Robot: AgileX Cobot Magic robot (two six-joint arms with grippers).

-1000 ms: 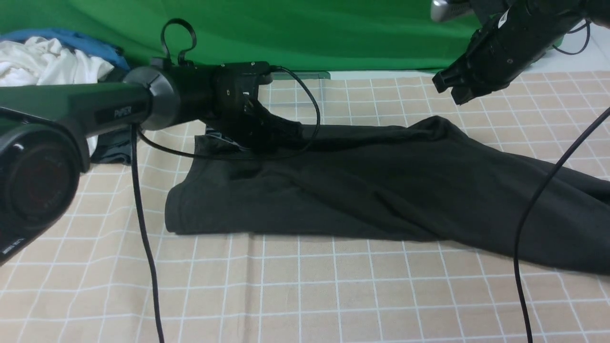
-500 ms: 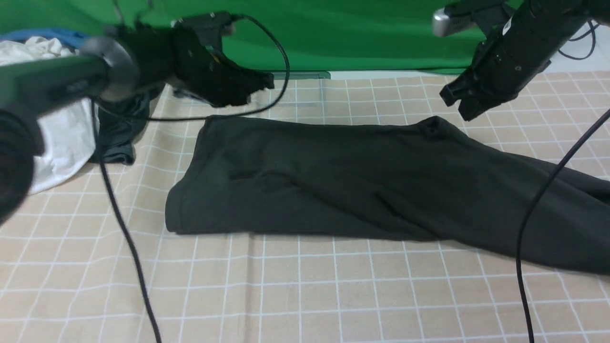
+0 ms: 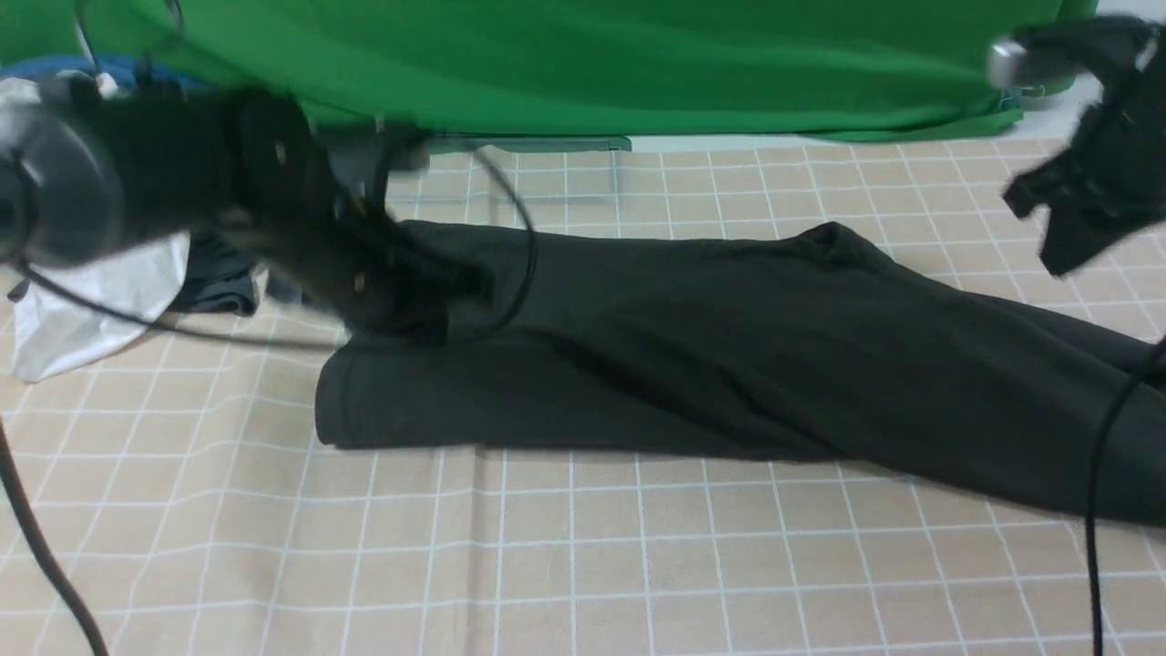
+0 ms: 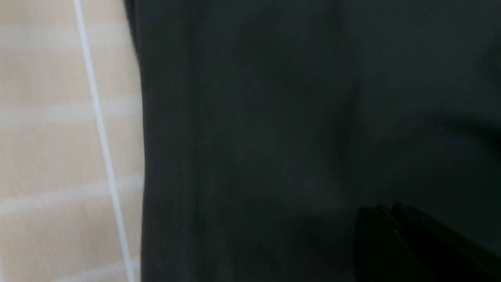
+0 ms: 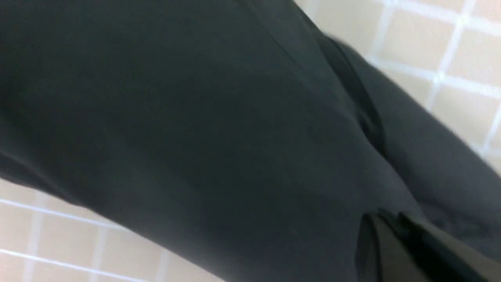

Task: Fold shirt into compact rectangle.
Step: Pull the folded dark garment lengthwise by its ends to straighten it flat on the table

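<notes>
The black shirt [image 3: 729, 364] lies in a long band across the checked cloth, from the left middle to the right edge, with no print showing. It fills most of the left wrist view [image 4: 274, 117] and the right wrist view [image 5: 195, 117]. My left gripper [image 3: 446, 292] is motion-blurred low over the shirt's left end. Its jaws [image 4: 391, 207] are shut, with no cloth seen between them. My right gripper [image 3: 1048, 232] hangs blurred in the air above the shirt's right part. Its jaws [image 5: 391, 215] stand close together, and the blur hides any gap.
A white garment [image 3: 82, 301], a dark grey garment [image 3: 219, 287] and blue clothes [image 3: 118, 68] lie piled at the far left. A green backdrop [image 3: 592, 64] closes the back. Black cables hang at the right [image 3: 1102, 510] and at the front left. The checked cloth [image 3: 583, 547] covers the table.
My left arm lifted off the shirt's far-left corner, swung up and back, then came down over the shirt's left end. My right arm moved to the right. The shirt has stayed in place.
</notes>
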